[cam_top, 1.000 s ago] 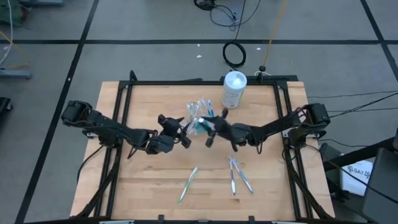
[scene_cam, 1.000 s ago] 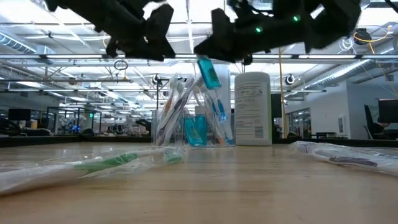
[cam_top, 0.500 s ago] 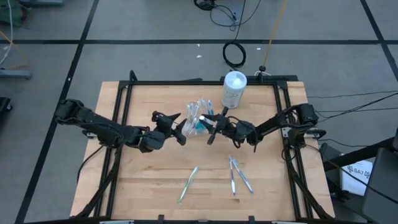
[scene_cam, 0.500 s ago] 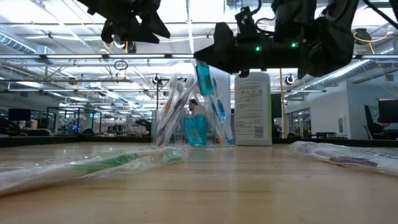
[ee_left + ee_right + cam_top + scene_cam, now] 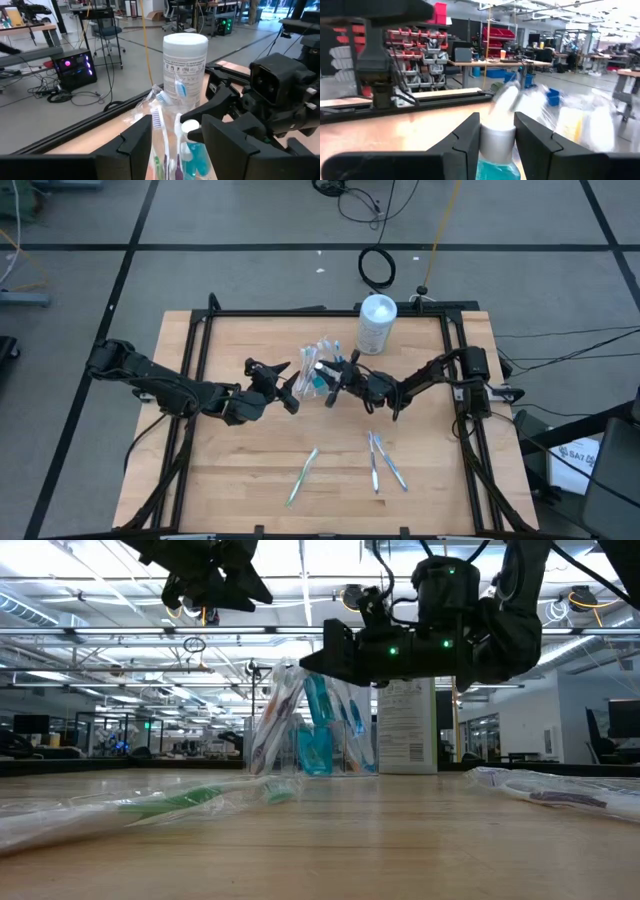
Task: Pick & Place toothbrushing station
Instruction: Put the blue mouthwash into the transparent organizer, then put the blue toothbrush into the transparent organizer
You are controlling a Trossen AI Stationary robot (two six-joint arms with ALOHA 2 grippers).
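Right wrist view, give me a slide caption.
Right end effector shut on a white-capped blue bottle above the wooden table.

Matt wooden table (image 5: 250, 460), crinkly clear plastic toothbrush wrappers (image 5: 190, 802) (glossy), smooth white plastic canister (image 5: 376, 323)

Robotics lab: workbenches (image 5: 485, 62), parts-bin shelving (image 5: 417, 55), exposed ceiling lights.

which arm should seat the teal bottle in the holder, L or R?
Right. The right gripper is already shut on the teal bottle at the cup of toothbrushes. The left gripper is open and empty beside the cup, so it would need a handover first.
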